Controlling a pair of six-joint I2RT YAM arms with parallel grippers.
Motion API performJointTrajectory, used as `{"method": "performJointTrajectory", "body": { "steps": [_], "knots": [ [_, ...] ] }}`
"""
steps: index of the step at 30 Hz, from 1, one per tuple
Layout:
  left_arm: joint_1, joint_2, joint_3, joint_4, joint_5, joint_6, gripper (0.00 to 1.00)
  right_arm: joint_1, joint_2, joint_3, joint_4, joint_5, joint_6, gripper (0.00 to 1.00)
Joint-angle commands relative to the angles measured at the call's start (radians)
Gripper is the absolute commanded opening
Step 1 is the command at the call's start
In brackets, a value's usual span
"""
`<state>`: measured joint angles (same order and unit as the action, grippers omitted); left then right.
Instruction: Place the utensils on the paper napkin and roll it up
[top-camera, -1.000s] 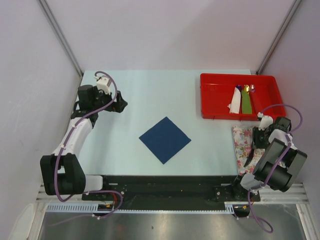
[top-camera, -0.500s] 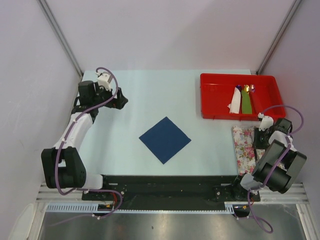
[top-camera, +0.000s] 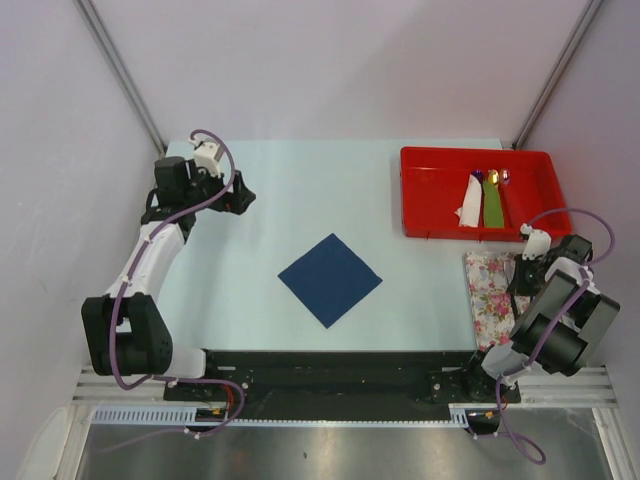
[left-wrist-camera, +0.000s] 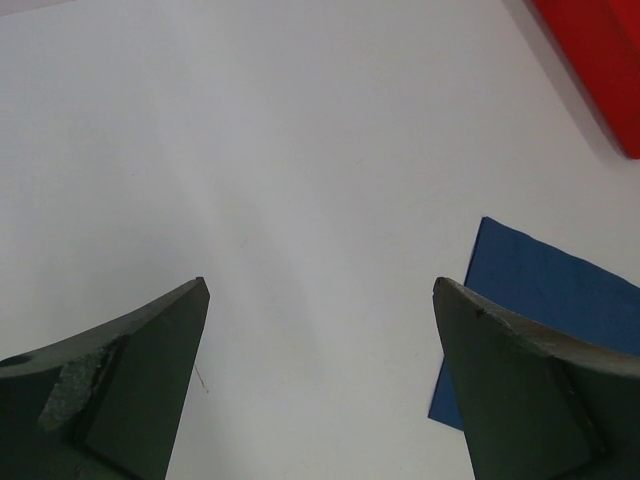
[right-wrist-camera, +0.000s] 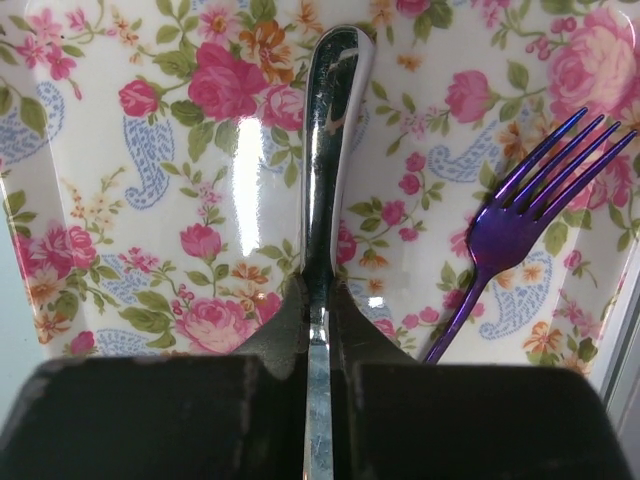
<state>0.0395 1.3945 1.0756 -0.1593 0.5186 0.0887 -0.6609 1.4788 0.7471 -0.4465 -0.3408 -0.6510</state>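
- From above, my left pincer (top-camera: 240, 195) hangs over the counter (top-camera: 300, 190) near its far left corner. My right pincer (top-camera: 518, 283) is down over a flowered tray (top-camera: 486, 285) at the right edge, close to the near right corner. Its jaws cannot be told from here.
- The blue napkin (top-camera: 330, 280) lies flat mid-counter, nearer the near edge, with one corner toward me. A red tray (top-camera: 420, 200) sits in the far right corner and holds a few small pieces.
- On my left wrist view, the left pincer (left-wrist-camera: 320, 290) is spread wide with nothing between its fingers (left-wrist-camera: 130, 400). Bare counter (left-wrist-camera: 250, 150) lies below, with a napkin (left-wrist-camera: 540, 300) corner at lower right and a tray (left-wrist-camera: 600, 60) corner at upper right.
- On my right wrist view, the right pincer (right-wrist-camera: 318, 330) is clamped on a silver utensil (right-wrist-camera: 330, 150), gripping its shaft. Its rounded end points away over the flowered tray.
- A purple fork (right-wrist-camera: 510, 230) lies on the flowered tray just right of it, apart from it.
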Motion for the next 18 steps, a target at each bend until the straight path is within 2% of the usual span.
{"method": "performJointTrajectory", "body": {
  "steps": [1, 10, 18],
  "knots": [
    [-0.003, -0.009, 0.035, 0.009, 0.014, 0.023, 1.0, -0.003, 0.046, -0.045, -0.133, -0.003, -0.044, 0.0],
    [-0.012, -0.014, 0.029, 0.021, 0.032, 0.017, 1.0, 0.038, -0.112, 0.001, -0.273, -0.132, -0.176, 0.0],
    [-0.032, -0.017, 0.03, 0.015, 0.021, 0.014, 1.0, 0.124, -0.225, -0.008, -0.357, -0.208, -0.266, 0.0]
  ]
}}
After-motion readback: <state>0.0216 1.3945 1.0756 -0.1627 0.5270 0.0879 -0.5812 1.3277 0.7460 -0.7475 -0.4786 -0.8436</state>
